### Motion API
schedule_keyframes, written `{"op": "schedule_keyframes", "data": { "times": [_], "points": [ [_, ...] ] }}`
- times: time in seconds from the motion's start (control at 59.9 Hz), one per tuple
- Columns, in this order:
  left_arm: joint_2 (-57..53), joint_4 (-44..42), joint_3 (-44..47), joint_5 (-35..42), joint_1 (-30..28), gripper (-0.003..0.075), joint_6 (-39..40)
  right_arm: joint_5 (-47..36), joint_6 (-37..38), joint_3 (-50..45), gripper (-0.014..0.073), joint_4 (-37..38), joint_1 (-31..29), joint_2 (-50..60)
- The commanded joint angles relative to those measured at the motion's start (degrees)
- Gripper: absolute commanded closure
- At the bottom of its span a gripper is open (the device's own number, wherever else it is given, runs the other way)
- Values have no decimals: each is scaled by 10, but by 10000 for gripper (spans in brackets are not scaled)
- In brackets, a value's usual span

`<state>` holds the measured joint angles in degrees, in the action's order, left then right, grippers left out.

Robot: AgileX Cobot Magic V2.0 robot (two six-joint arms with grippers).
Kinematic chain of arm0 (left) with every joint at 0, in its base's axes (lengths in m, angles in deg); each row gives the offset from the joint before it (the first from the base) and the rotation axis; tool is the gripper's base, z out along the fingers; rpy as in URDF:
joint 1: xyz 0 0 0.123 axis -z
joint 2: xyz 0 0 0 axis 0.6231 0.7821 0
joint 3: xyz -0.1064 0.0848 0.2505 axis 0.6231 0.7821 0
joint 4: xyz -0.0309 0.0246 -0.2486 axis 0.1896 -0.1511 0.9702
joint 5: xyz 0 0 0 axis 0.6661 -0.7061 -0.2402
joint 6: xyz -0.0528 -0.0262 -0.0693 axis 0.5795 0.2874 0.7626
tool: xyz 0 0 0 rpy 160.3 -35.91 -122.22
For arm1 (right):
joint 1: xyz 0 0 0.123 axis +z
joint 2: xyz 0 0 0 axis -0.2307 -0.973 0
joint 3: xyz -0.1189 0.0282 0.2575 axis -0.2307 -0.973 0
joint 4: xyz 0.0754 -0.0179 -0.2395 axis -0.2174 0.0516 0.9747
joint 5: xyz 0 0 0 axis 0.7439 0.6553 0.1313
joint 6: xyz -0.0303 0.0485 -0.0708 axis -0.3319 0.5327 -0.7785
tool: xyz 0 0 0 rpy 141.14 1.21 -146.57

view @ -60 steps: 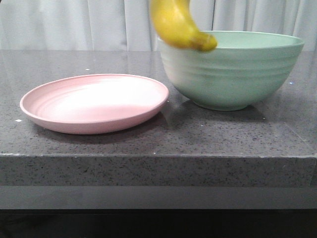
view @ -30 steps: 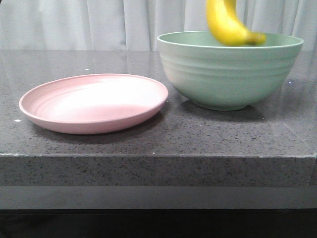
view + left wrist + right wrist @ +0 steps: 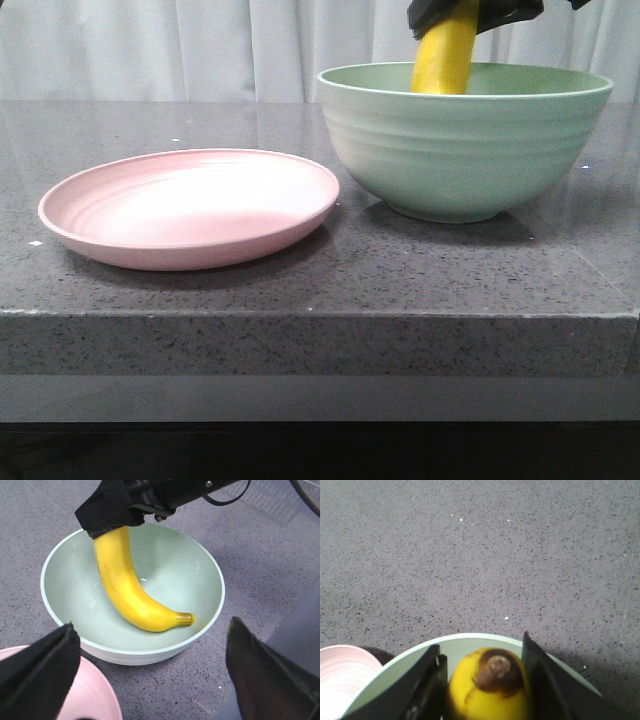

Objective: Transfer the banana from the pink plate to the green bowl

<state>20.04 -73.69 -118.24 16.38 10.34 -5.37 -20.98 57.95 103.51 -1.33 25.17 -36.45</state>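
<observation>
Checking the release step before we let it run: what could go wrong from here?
1. The right gripper holds the banana by one end only, so it may pivot or slip before release.
2. The banana's tip sits close to the bowl wall; if it drops from here, it could bounce or nudge the bowl.
3. The bowl stands close beside the plate, so a shove could knock them together.

The bowl (image 3: 465, 140) sits right of the plate (image 3: 190, 208) on my table (image 3: 320, 290). My right gripper (image 3: 470, 12) holds the banana (image 3: 445, 60) down inside it.
</observation>
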Motion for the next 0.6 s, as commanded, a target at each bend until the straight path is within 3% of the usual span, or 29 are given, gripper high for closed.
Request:
{"op": "schedule_keyframes", "data": {
  "times": [0.0,0.384,0.585],
  "points": [
    [-19,2,-19,43,5,134,2,-31,-6,22,206,-9,-1,26],
    [-19,0,-19,46,-1,134,2,-32,-7,22,165,-8,-2,48],
    [-25,-3,-19,48,-72,142,2,-38,-42,2,167,-5,-8,133]
  ]
}}
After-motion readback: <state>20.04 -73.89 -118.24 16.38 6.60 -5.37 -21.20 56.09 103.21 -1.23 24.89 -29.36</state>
